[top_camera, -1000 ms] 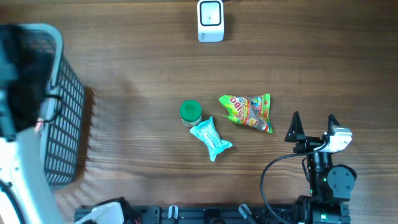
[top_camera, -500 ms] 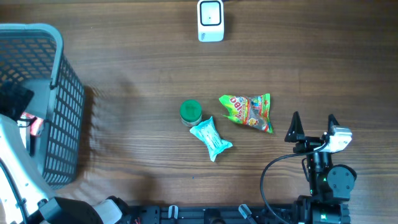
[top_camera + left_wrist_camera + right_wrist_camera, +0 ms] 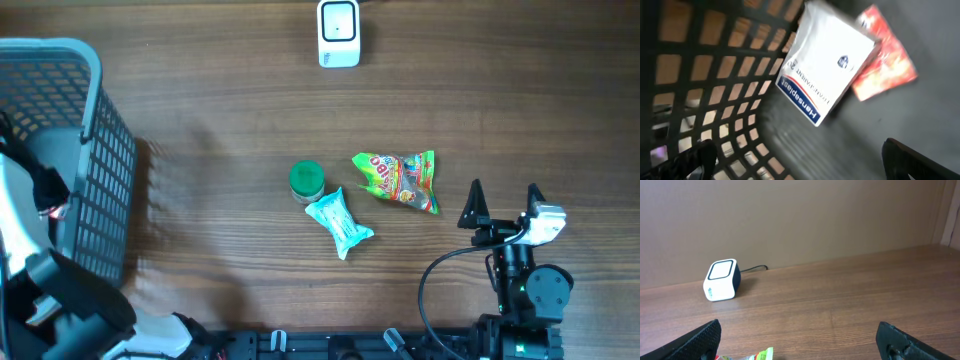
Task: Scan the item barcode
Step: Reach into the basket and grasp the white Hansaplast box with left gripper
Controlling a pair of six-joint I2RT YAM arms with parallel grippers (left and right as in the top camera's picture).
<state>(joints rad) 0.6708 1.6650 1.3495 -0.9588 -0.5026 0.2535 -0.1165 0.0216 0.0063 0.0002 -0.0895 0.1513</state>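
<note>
The white barcode scanner (image 3: 339, 33) stands at the far edge of the table, and the right wrist view has the scanner (image 3: 721, 280) ahead to the left. Three items lie mid-table: a green-lidded jar (image 3: 306, 180), a light blue packet (image 3: 340, 222) and a colourful candy bag (image 3: 398, 180). My right gripper (image 3: 503, 205) rests open just right of the candy bag, holding nothing. My left gripper (image 3: 800, 165) is open inside the basket (image 3: 100, 150), above its floor. In front of it lie a white Hansaplast box (image 3: 827, 70) and a red packet (image 3: 885, 55).
The grey mesh basket (image 3: 715, 75) fills the table's left side, its wall close on the left of my left fingers. My left arm (image 3: 40, 200) reaches over its near end. A black cable (image 3: 435, 275) loops by the right arm's base.
My left arm has drawn back from the basket's far end toward the near side, uncovering most of the basket. The right arm and the table items have not moved.
</note>
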